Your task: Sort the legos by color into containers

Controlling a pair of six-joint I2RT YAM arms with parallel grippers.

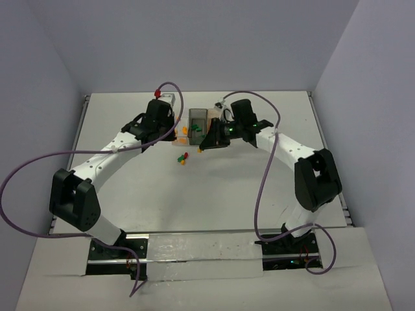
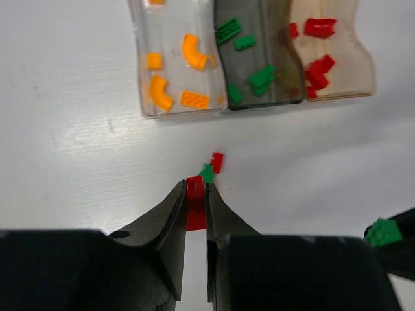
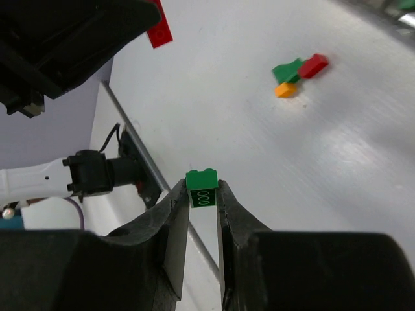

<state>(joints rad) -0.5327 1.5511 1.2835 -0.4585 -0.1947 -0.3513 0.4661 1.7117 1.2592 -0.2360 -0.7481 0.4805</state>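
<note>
Each end effector is pinching one lego.
The left end effector [image 2: 194, 189] is clenched on a red lego [image 2: 195, 210]. The right end effector [image 3: 202, 194] grips a green lego [image 3: 201, 177]. Just past the left tips, a loose red piece [image 2: 217, 162] and a loose green piece [image 2: 206, 173] touch on the desk [image 2: 78, 149]. Farther ahead sit the clear bin [image 2: 172, 19] with orange bricks, the grey bin [image 2: 262, 26] with green ones, and the tan bin [image 2: 353, 65] with red ones.

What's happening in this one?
The left arm's jaws are shut on a red brick, the right arm's on a green brick. The clear bin holds orange pieces, the grey bin green ones, the amber bin red ones. A loose cluster of one red, one green and one orange piece lies on the table.
</note>
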